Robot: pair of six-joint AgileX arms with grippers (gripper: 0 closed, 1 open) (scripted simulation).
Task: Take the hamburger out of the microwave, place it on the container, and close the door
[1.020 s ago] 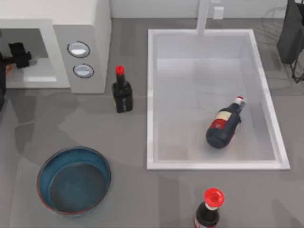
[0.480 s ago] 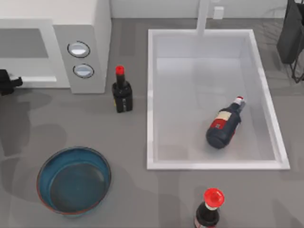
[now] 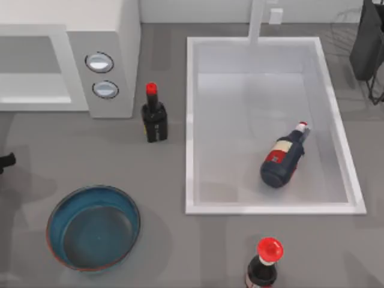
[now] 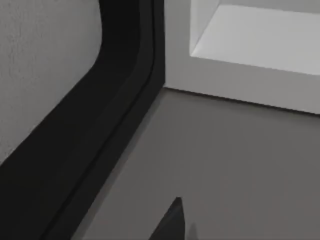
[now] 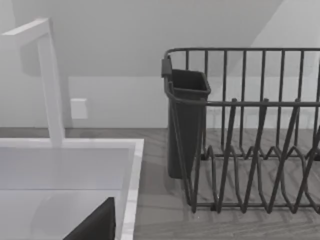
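Note:
The white microwave (image 3: pixel 111 36) stands at the back left, and its grey cavity (image 3: pixel 30 60) faces the front with nothing showing inside. The hamburger is out of view. The round dark blue container (image 3: pixel 93 228) sits at the front left with nothing in it. A small dark part of my left gripper (image 3: pixel 5 161) pokes in at the table's left edge, between the microwave and the container. In the left wrist view one dark fingertip (image 4: pixel 170 222) hangs over the grey tabletop, next to a pale panel with a broad black border (image 4: pixel 100 125), possibly the door.
A white sink basin (image 3: pixel 192 120) holds a dark bottle (image 3: pixel 283 157) lying on its side. An upright dark bottle (image 3: pixel 153 117) stands right of the microwave, and a red-capped bottle (image 3: pixel 264 264) stands at the front. The dark dish rack (image 5: pixel 240 130) is at the back right, near my parked right arm.
My left gripper has pulled out of the microwave cavity and moved toward the front along the table's left edge. Most of it has slipped outside the top view.

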